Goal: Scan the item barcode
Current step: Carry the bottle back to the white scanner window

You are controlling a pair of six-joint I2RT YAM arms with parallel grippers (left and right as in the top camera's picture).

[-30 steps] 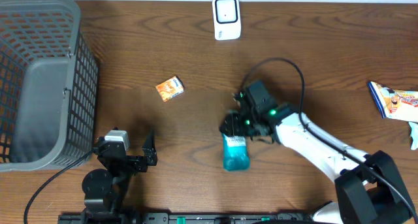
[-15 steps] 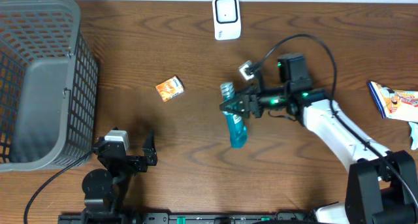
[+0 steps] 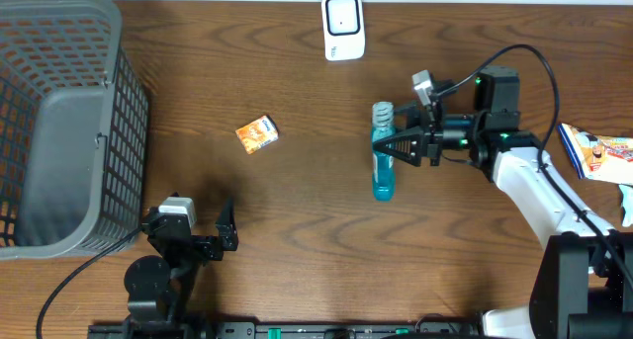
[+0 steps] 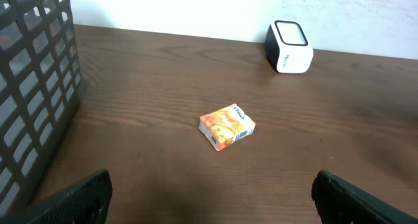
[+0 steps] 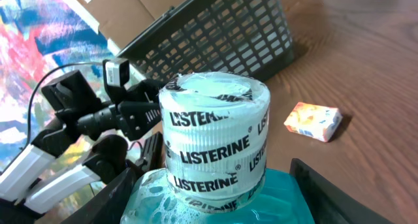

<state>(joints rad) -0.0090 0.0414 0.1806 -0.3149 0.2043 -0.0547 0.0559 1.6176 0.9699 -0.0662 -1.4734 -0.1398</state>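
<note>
A blue Listerine mouthwash bottle (image 3: 383,176) with a white-wrapped cap (image 5: 215,139) is held off the table at centre right, and my right gripper (image 3: 401,142) is shut on its body from the right. In the right wrist view the black fingers (image 5: 330,194) flank the bottle's shoulders. No barcode shows in any view. The white scanner (image 3: 343,27) stands at the table's far edge, up and left of the bottle. My left gripper (image 3: 196,223) rests open near the front left, with nothing between its fingers (image 4: 72,198).
A small orange box (image 3: 257,133) lies left of centre, in front of the left gripper (image 4: 226,126). A dark mesh basket (image 3: 59,122) fills the left side. A colourful packet (image 3: 593,151) lies at the right edge.
My right arm has lifted the bottle off the table and carried it right and toward the back, turning its cap toward the far side. The left arm has not moved.
</note>
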